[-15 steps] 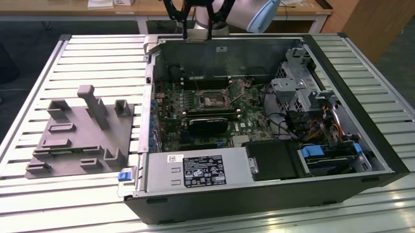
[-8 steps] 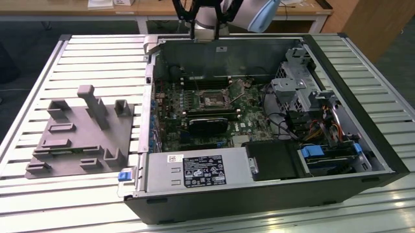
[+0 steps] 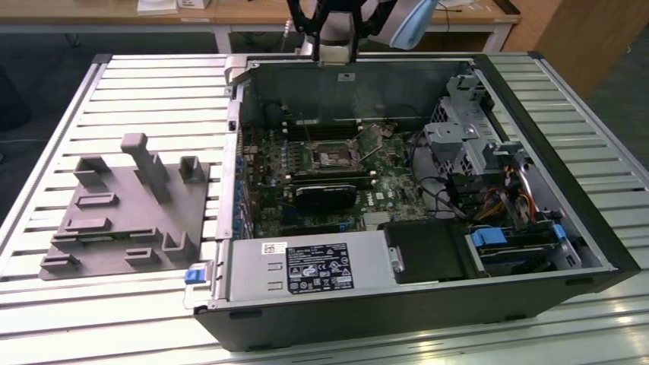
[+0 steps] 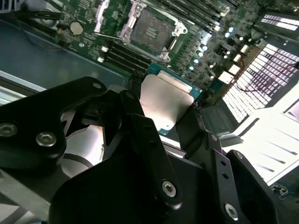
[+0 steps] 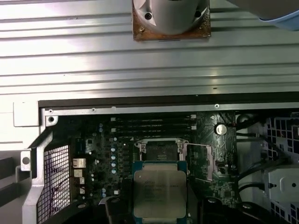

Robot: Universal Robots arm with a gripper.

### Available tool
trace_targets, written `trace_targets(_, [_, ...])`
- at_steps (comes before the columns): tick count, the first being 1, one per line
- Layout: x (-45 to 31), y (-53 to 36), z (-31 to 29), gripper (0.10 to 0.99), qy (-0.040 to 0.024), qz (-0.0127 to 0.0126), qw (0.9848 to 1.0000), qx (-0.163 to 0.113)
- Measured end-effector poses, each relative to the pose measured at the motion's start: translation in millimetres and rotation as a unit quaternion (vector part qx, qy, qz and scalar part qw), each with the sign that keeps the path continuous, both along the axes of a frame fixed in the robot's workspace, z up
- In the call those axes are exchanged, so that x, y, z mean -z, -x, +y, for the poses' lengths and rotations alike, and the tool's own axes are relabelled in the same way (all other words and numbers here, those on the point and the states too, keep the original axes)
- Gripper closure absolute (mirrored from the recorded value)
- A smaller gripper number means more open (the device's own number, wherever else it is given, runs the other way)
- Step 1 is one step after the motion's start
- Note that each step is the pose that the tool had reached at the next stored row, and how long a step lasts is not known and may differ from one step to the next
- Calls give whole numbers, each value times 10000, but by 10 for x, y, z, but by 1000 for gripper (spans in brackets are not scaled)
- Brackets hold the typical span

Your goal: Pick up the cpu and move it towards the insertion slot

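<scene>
The gripper (image 4: 163,116) is clamped on the cpu (image 4: 164,100), one black finger (image 4: 140,126) on each side of it, and holds it in the air above the open computer case (image 3: 568,251). The insertion slot (image 4: 150,31) lies on the green board just ahead of the chip, its silver frame standing open around the dark centre.

What worries me is how little of the chip the fingers seem to have. They pinch it by two thin edges, so a jolt could let it swivel or slip and drop onto the board. The raised frame and its thin lever also look easy to clip if the chip comes in low or tilted.

In the first wrist view the cpu (image 5: 160,190) looks square to the insertion slot (image 5: 161,150) and close beside it, which says a lot about alignment. The second wrist view shows the grip itself. From the exterior view I get the whole case on the slatted table (image 3: 152,99), the grey fixture (image 3: 127,213) lying outside it towards that view's left, and the insertion slot (image 3: 335,158) mid-board.
</scene>
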State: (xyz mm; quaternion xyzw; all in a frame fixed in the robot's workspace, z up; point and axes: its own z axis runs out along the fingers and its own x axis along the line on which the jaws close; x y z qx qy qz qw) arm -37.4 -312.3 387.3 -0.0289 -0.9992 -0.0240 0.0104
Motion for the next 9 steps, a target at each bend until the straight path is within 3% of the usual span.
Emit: trace_targets(9, [25, -239, 57, 541, -1, 0, 10000, 55])
